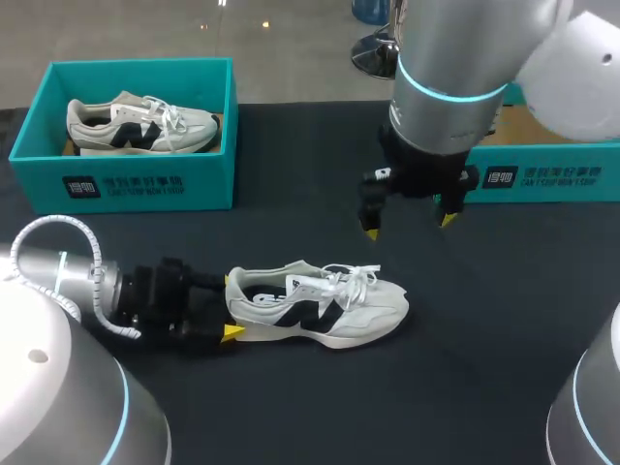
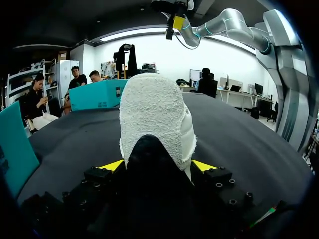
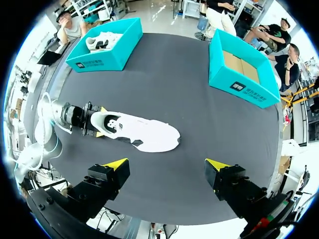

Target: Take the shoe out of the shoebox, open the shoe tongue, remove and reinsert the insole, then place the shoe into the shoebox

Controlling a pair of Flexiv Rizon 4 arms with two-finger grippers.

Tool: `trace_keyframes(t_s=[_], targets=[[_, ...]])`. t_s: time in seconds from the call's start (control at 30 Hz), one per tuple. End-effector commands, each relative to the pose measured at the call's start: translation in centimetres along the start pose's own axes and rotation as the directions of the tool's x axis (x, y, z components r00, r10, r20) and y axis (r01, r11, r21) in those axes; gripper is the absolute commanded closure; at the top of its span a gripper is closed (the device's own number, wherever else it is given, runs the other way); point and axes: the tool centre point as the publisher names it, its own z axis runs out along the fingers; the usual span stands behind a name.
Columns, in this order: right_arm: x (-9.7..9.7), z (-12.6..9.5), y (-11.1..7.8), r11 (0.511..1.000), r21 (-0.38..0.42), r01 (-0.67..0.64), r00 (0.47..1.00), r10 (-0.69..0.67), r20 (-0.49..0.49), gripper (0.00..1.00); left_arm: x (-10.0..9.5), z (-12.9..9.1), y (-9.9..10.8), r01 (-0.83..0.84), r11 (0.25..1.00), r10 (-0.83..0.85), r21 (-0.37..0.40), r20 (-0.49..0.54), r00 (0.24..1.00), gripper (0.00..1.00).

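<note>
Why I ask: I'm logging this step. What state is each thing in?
left hand: shut on the heel of the shoe.
right hand: open, empty, above the table.
shoe: out of its box, upright on its sole on the table.
left shoebox: open, holding a second shoe.
right shoebox: open, empty.
</note>
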Motion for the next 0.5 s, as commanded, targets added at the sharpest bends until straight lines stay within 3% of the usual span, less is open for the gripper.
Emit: trace_keyframes(t_s=[0.03, 0.2, 0.5], targets=[[4.1, 1.0, 1.3, 0.952, 0.297, -0.07, 0.981, 0.011, 0.196, 0.0, 0.2, 0.1, 0.0, -0.001, 1.0, 0.001, 0.001, 0.002, 1.0, 1.0], [5.7, 2.5, 1.3, 0.942, 0.31, -0.13, 0.976, 0.067, 0.207, 0.0, 0.2, 0.1, 0.0, -0.001, 1.0, 0.001, 0.001, 0.002, 1.0, 1.0], [6.8, 4.7, 0.7, 0.894, 0.332, -0.301, 0.947, 0.238, 0.217, 0.0, 0.2, 0.1, 0.0, -0.001, 1.0, 0.001, 0.001, 0.002, 1.0, 1.0]])
